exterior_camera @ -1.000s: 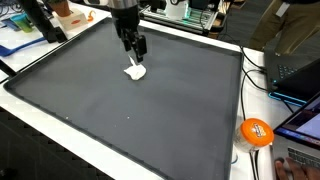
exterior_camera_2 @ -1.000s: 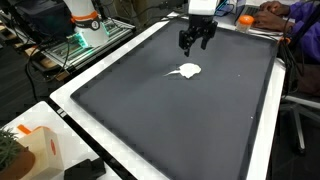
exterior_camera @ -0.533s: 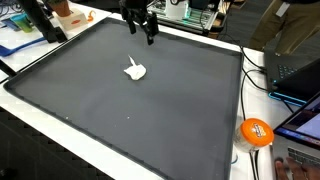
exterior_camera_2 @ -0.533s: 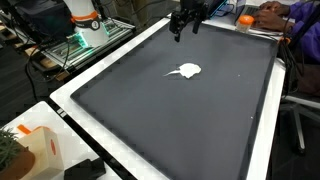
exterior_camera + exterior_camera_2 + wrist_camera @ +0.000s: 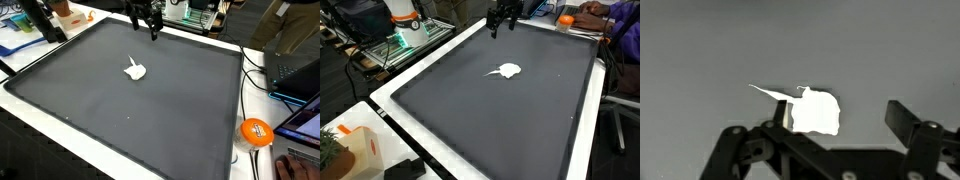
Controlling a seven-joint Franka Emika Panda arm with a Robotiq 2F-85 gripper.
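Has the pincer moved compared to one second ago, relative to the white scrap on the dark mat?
Yes. The pincer, open, has lifted away from the white scrap toward the dark mat's far edge.

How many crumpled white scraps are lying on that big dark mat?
1. The white scrap lies alone on the dark mat, slightly off its middle; nothing there could hide another.

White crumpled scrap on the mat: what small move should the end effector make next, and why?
Probably lower toward the white crumpled scrap, which lies alone on the dark grey mat; the end effector hangs open, empty, raised near the mat's edge.
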